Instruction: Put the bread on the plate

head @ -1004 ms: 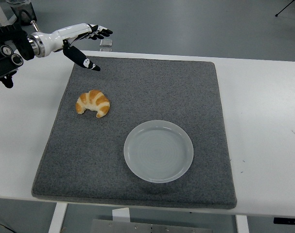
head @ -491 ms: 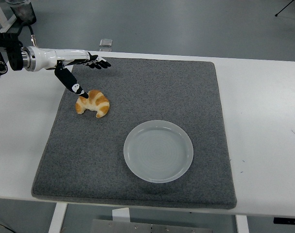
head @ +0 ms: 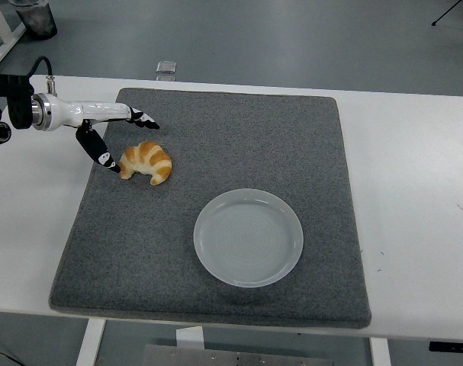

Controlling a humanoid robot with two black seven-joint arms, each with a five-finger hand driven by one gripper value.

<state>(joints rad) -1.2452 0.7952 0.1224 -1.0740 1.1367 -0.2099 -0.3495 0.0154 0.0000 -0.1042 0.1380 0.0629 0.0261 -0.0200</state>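
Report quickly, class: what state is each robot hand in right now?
Left hand: open, fingers spread beside the croissant, thumb tip at its left end, holding nothing.
Right hand: not in view.

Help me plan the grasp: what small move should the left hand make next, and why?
Probably move right, to bring the croissant between the open fingers. The left hand is open right at its left end, thumb tip low beside it and the other fingers reaching over its far side. The bread lies on the grey mat, and the plate is empty.
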